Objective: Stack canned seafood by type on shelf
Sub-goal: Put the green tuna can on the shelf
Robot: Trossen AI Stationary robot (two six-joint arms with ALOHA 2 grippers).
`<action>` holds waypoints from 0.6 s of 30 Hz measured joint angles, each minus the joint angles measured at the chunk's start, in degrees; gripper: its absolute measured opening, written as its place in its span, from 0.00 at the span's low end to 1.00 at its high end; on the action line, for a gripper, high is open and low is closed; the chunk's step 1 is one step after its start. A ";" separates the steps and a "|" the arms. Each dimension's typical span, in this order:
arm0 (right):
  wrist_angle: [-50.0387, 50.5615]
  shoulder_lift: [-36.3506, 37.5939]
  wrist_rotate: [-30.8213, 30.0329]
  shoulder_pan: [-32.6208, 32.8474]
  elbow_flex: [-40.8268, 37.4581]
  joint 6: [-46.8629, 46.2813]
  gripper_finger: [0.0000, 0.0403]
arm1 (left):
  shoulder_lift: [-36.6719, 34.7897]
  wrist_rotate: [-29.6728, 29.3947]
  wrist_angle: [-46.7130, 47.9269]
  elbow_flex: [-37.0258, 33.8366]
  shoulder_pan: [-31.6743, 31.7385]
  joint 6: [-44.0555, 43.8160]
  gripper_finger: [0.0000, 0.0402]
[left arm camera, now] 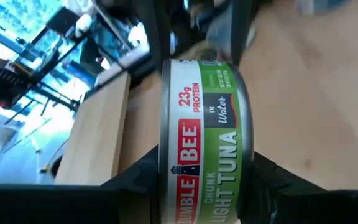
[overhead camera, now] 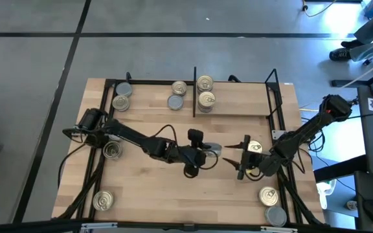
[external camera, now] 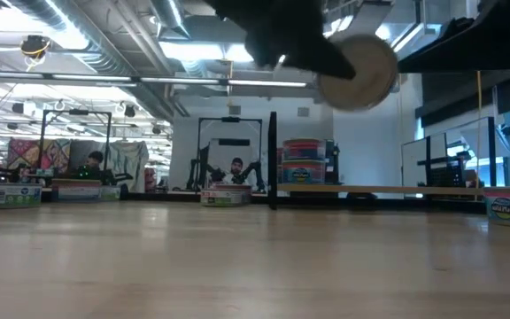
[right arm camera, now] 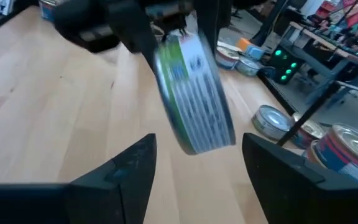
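Green-and-white labelled tuna tin [left arm camera: 205, 143], marked "Chunk Light Tuna in Water", held on edge and clear of the bench [overhead camera: 160, 194] by the left pincer [overhead camera: 207, 154], whose fingers [left arm camera: 143, 177] are clenched on the tin's two flat faces. Position: mid-bench, in front of the shelf. In the low view the same tin [external camera: 358, 71] hangs well above the wood.

Right pincer [overhead camera: 243, 159]: released, fingers [right arm camera: 118, 167] spread wide, facing the left pincer from just beside it, with the held tin [right arm camera: 194, 93] directly ahead of its opening and not touched. A gold-lidded tin [overhead camera: 254, 147] shows just beside this pincer.

Shelf [overhead camera: 238, 107]: light-wood bay along the far edge of the bench, black-bar frame, black upright divider [overhead camera: 194, 90].
- Left of divider: one gold-lidded tin [overhead camera: 179, 87] and one grey-lidded tin [overhead camera: 176, 101] near the divider; one grey-lidded tin [overhead camera: 124, 89] and one gold-lidded tin [overhead camera: 120, 102] at the far left end.
- Right of divider: two gold-lidded tins [overhead camera: 205, 83] [overhead camera: 206, 99], just beside the divider.

Loose on the bench:
- Two tins [overhead camera: 113, 150] beside the left arm, one partly under it.
- One gold-lidded tin [overhead camera: 103, 200] at the near left corner.
- One gold-lidded tin [overhead camera: 269, 195] and one grey-lidded tin [overhead camera: 276, 216] at the near right corner, close together.
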State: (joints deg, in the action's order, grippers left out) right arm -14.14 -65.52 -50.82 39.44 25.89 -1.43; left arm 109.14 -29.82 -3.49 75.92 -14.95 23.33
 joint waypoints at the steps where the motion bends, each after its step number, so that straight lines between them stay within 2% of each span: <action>1: -0.54 0.00 0.62 -0.39 0.00 0.36 0.59 | -0.01 0.26 -0.48 0.00 0.01 -0.62 0.34; 6: -3.41 -0.02 1.95 -2.85 0.00 4.87 0.59 | 0.00 4.27 -0.74 0.00 0.60 -2.12 0.34; 11: -4.68 -0.05 11.44 -5.64 0.02 7.31 0.59 | 0.02 5.51 -3.36 0.00 0.80 -2.57 0.34; 18: -9.83 -0.09 12.09 -8.19 0.04 12.80 0.59 | 0.02 6.47 -5.14 0.00 1.23 -2.41 0.34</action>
State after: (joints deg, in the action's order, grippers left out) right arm -23.97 -65.60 -38.73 31.25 25.93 11.37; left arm 109.16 -23.35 -8.63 75.92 -13.72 20.93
